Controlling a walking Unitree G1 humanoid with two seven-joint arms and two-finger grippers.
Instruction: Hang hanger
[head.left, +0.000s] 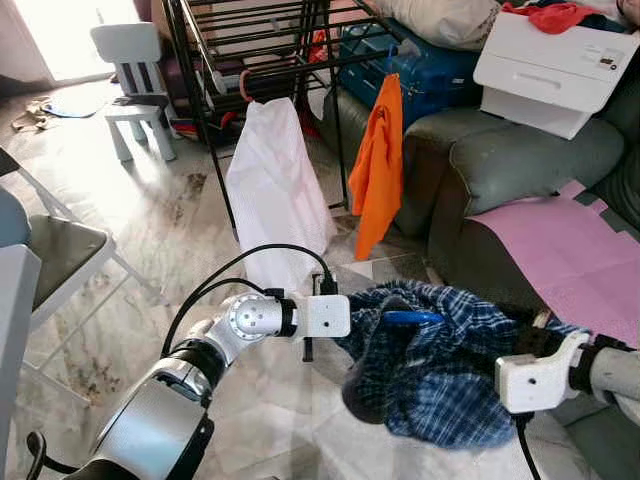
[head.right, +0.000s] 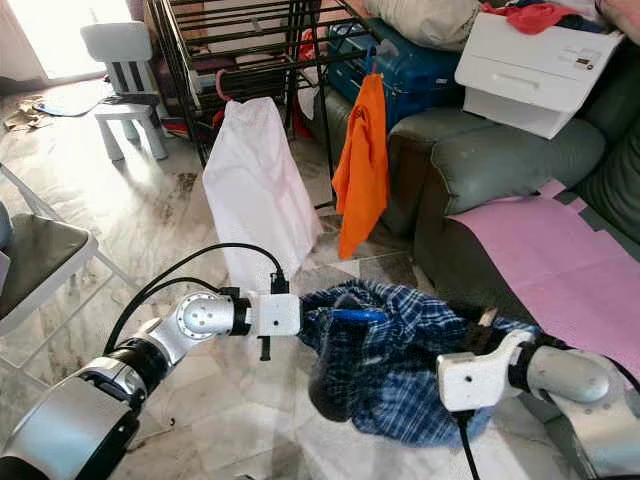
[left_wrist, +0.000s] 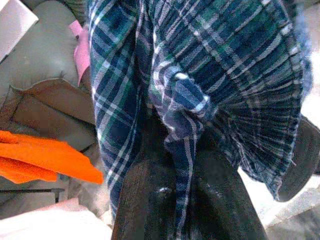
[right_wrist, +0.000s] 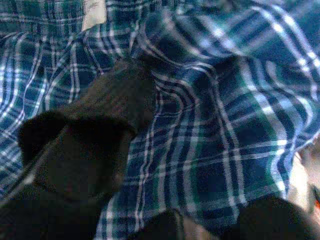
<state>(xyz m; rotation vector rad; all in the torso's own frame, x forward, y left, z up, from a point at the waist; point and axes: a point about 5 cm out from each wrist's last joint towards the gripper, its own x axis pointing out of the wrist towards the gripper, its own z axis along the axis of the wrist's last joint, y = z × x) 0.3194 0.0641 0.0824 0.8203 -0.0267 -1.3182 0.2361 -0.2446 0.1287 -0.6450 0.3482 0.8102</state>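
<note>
Marble floor spreads ahead of us to a black metal drying rack, our landmark, with a dark green leather sofa off to its right. On the rack's lower rail hang a white garment and, to its right, an orange garment. Well short of the rack, close in front of us, we carry a blue-and-green plaid shirt bunched between both arms, with a blue plastic hanger poking from its upper folds. Our left gripper has its two black fingers pinched narrowly on a twisted fold of the plaid cloth. Our right gripper is pressed into the fabric from the other side; its fingers look spread, but whether they clamp any cloth we cannot tell. We judge the hanging not yet started, since the shirt and hanger are well apart from the rail. The risk lies in the hold: we seem to grip cloth, not the hanger itself, so the hanger could slide out of the bundle as we approach. Loose folds drooping towards the floor could also snag on the rack's lower bars or cover the hook when we reach for the rail.
</note>
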